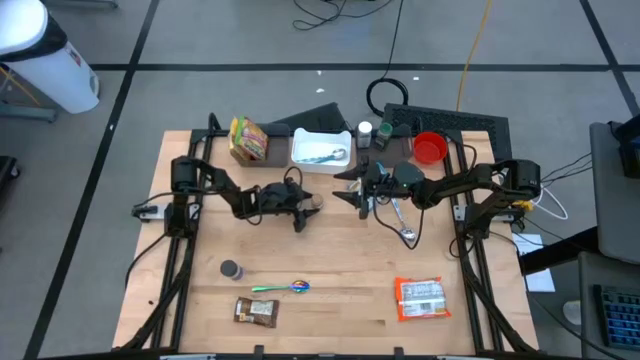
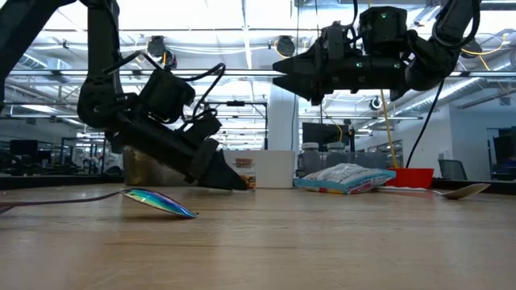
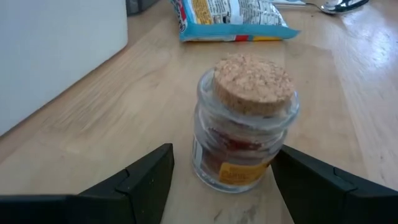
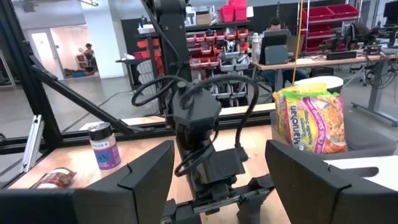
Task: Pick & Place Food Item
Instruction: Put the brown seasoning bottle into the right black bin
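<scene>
A small glass jar with a cork lid and reddish contents stands upright on the wooden table, near its middle. My left gripper is low at the table, open, with one finger on either side of the jar. One finger is close against the glass and the other stands apart from it. My right gripper is open and empty. It is raised well above the table just right of the jar and faces my left arm.
At the back stand a white tray, a yellow noodle packet, a small bottle and a red cup. A metal spoon lies right of centre. Near the front lie an orange-white packet, a brown packet, a coloured spoon and a spice bottle.
</scene>
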